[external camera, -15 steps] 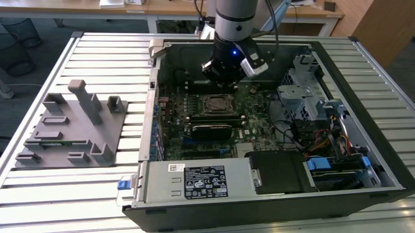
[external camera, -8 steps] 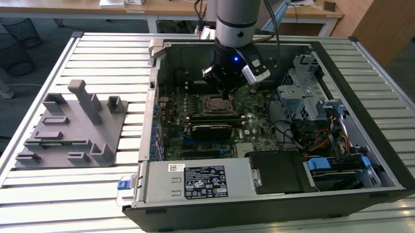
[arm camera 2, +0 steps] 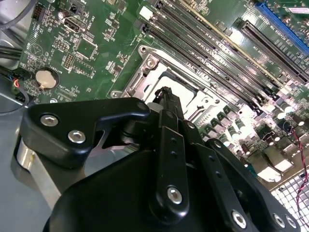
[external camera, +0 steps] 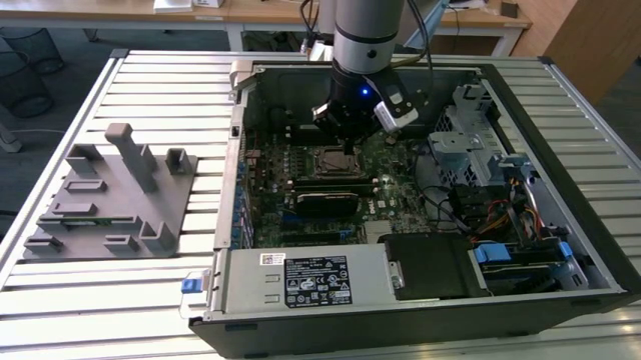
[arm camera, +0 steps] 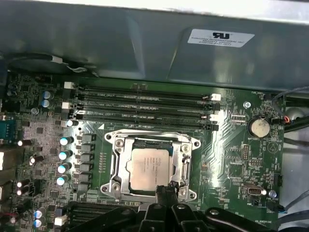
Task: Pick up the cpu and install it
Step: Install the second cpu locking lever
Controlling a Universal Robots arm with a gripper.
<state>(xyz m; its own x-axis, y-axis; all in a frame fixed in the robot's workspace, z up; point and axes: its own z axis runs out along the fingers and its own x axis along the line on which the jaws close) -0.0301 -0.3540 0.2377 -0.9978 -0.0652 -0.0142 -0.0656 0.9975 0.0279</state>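
The cpu (arm camera: 149, 168), a silvery-grey square chip, lies flat inside the motherboard socket (arm camera: 118, 166), whose metal frame surrounds it. In the first wrist view my gripper (arm camera: 164, 189) hovers at the chip's near edge, its black fingertips drawn together with nothing between them. The second wrist view looks past the black finger links to the fingertips (arm camera 2: 165, 95), which stand over the socket frame (arm camera 2: 145, 67). In the exterior view the gripper (external camera: 349, 147) hangs straight down over the socket (external camera: 329, 160) inside the open computer case (external camera: 239, 112).
Memory slots (arm camera: 145, 104) run beside the socket, and a coin battery (arm camera: 259, 127) sits on the board. A grey holder block (external camera: 110, 195) with upright posts stands on the slatted table on the exterior view's left. Drive cages and cables (external camera: 481, 172) crowd the case's right side.
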